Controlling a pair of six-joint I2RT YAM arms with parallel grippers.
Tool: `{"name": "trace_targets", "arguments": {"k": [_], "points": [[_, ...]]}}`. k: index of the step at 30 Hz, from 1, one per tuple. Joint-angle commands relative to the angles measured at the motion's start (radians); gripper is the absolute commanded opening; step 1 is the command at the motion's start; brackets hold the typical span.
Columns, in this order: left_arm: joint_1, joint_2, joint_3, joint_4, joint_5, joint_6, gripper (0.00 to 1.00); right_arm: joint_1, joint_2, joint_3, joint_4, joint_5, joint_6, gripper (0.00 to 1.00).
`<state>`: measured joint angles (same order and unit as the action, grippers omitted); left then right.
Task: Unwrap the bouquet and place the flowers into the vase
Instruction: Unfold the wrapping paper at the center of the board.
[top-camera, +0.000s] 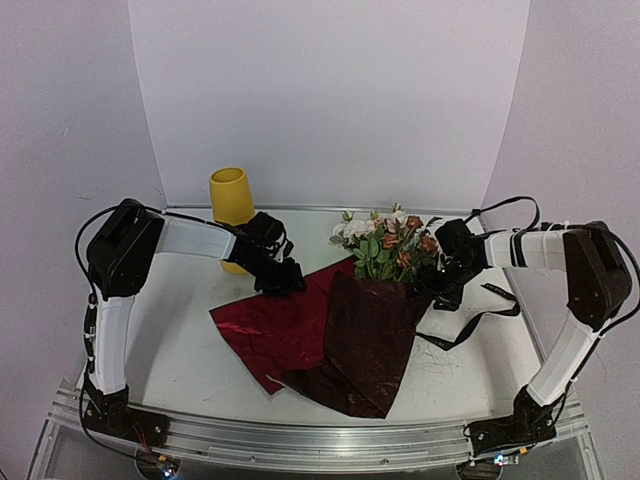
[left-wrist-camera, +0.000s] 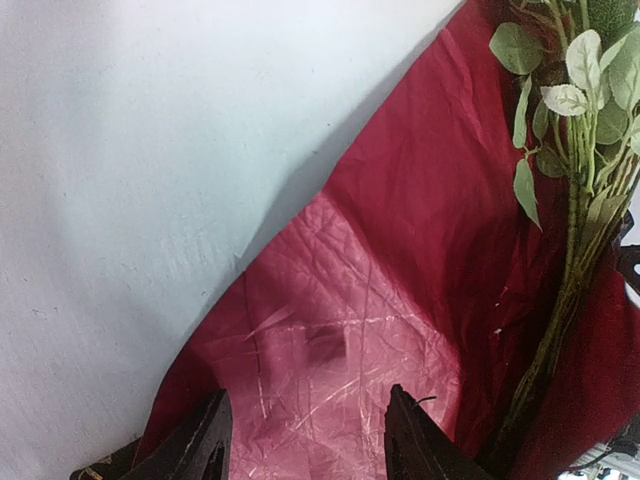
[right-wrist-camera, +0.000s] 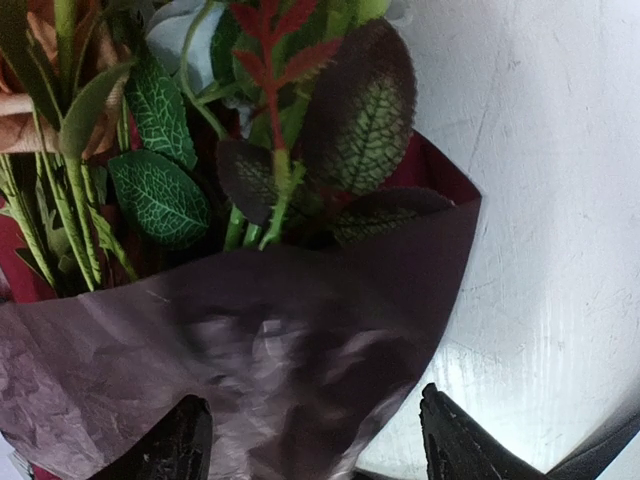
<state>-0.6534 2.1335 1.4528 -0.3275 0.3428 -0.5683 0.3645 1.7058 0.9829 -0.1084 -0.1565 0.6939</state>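
Left jaws and right jaws both gape, empty; wrapping paper (top-camera: 360, 340) hides most of the flowers' (top-camera: 385, 240) stems.

2 robot arms, the left arm (top-camera: 190, 237) and the right arm (top-camera: 545, 248), wear white shells over black joints; thin black cables (top-camera: 500, 208) loop along each, and both end in dark, pointed fingers (left-wrist-camera: 200, 445).

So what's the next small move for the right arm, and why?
Probably close the right tool on the dark paper flap and peel it off the stems: its jaws stand open with that flap between them, while the sheet's left side already lies open.
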Motion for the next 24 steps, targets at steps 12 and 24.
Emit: {"name": "trace_targets", "arguments": {"k": [12,24], "points": [[0.001,-0.026,0.031,-0.043,0.023,0.039,0.57,-0.003,-0.105,-0.063,-0.039,0.036,0.033,0.69],[0.05,-0.088,0.049,-0.129,-0.097,0.09,0.64,-0.003,-0.022,-0.04,-0.005,-0.044,0.049,0.52]]}}
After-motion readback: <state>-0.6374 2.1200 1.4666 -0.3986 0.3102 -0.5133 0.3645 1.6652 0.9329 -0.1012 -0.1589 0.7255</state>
